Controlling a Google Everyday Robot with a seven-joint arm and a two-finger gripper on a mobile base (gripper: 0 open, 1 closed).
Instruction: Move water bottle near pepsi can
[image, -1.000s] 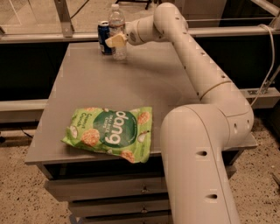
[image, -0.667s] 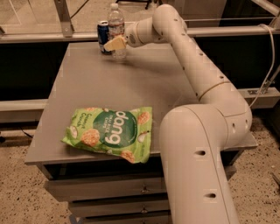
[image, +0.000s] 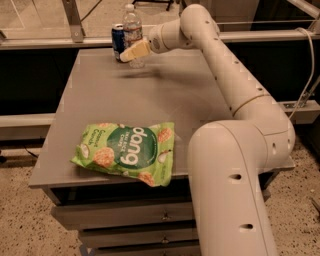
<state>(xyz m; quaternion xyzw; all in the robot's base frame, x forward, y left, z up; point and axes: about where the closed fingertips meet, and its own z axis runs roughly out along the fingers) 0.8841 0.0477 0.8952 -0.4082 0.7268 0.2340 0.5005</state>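
Gripper (image: 130, 53) by water bottle (image: 132, 23)

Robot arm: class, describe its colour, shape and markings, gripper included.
The arm is smooth, off-white, built of thick rounded tubular segments with bulbous joints and small dark dots along the shell. Its gripper, at the far edge of the grey table, is a cream-yellow wedge.

Warm light; gripper (image: 129, 53) by water bottle (image: 132, 27) casts shadow (image: 144, 75).

Gripper (image: 131, 52) at water bottle (image: 132, 26), pepsi can (image: 118, 41) just beside it
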